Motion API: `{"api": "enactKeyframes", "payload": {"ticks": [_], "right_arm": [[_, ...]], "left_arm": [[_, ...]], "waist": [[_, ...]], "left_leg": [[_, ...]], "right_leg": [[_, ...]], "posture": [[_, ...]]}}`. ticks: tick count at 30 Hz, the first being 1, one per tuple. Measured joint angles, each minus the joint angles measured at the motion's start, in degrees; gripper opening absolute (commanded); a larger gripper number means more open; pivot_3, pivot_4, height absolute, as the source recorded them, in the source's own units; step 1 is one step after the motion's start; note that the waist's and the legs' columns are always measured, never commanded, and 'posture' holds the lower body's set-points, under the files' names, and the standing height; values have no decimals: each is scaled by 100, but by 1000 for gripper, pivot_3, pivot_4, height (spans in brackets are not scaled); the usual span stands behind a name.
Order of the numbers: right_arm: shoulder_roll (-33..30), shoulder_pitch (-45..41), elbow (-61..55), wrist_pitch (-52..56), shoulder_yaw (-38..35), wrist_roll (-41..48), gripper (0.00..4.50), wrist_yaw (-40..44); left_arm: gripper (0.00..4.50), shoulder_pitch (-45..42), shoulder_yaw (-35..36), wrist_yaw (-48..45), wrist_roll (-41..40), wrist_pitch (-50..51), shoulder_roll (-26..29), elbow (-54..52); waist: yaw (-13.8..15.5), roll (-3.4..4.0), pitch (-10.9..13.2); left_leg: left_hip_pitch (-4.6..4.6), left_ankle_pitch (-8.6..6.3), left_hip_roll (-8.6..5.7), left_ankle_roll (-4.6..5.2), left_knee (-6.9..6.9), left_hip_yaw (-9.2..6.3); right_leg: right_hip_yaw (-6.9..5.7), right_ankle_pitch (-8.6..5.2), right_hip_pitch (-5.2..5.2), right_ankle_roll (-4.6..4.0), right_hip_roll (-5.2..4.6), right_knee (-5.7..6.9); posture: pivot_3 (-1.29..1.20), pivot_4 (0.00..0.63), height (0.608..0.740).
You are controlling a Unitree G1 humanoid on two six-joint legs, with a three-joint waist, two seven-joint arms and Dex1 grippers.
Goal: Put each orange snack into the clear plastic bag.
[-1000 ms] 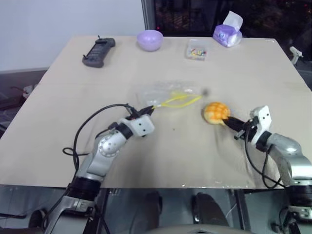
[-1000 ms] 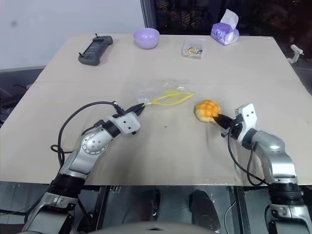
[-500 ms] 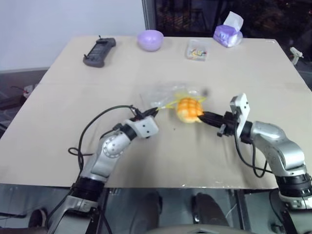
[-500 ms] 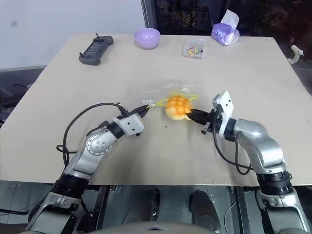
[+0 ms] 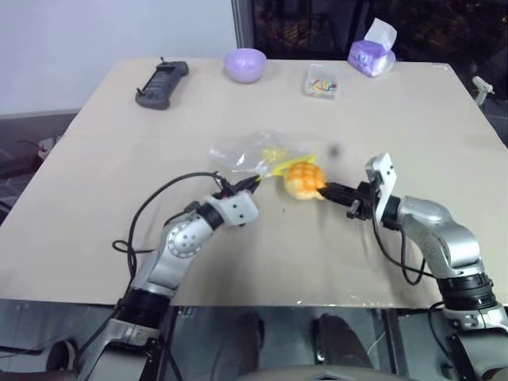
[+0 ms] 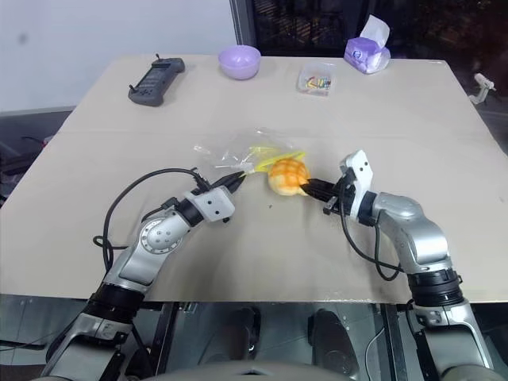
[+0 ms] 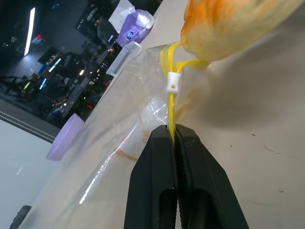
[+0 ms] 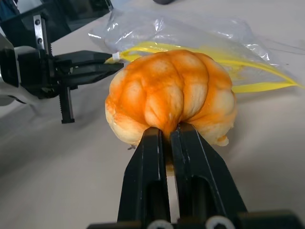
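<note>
The orange snack (image 5: 304,179), a domed bun with a grid top, hangs just above the table at the yellow zip edge of the clear plastic bag (image 5: 242,151). My right gripper (image 5: 326,190) is shut on the bun's near side; the right wrist view shows its fingertips pinching the bun (image 8: 171,90). My left gripper (image 5: 253,182) is shut on the bag's yellow zip strip (image 7: 170,102) and lifts that edge. The bun (image 7: 238,24) is close against the strip. I cannot tell whether it is inside the mouth. The bag (image 8: 190,31) lies crumpled behind the bun.
At the table's far edge lie a black handset (image 5: 162,83), a lilac bowl (image 5: 244,64), a small clear box (image 5: 320,81) with colourful bits and a purple tissue pack (image 5: 371,52). Bare tabletop (image 5: 413,135) stretches to the right of my right arm.
My right gripper has carried the bun leftward, from right of the bag to its yellow zip edge. The bag has puffed up and shifted a little. The left gripper has held still.
</note>
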Motion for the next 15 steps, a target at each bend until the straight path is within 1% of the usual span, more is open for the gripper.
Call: {"api": "enactKeyframes", "payload": {"ticks": [9,15], "right_arm": [[256,-157,197,529,-490,563,42,-258],[315,-275,350,798,-562,632,42,-400]], "left_arm": [[0,21,-1,-9,-1,-35,0,-1],[0,16,-5,-55,-114,-161,-3,-1]], "waist": [[-4,0,0],[-7,1,0]], "left_leg": [[0,0,0,0,0,0],[0,0,0,0,0,0]], "right_leg": [[0,0,0,0,0,0],[0,0,0,0,0,1]], "posture": [[0,150,740],[0,150,740]]}}
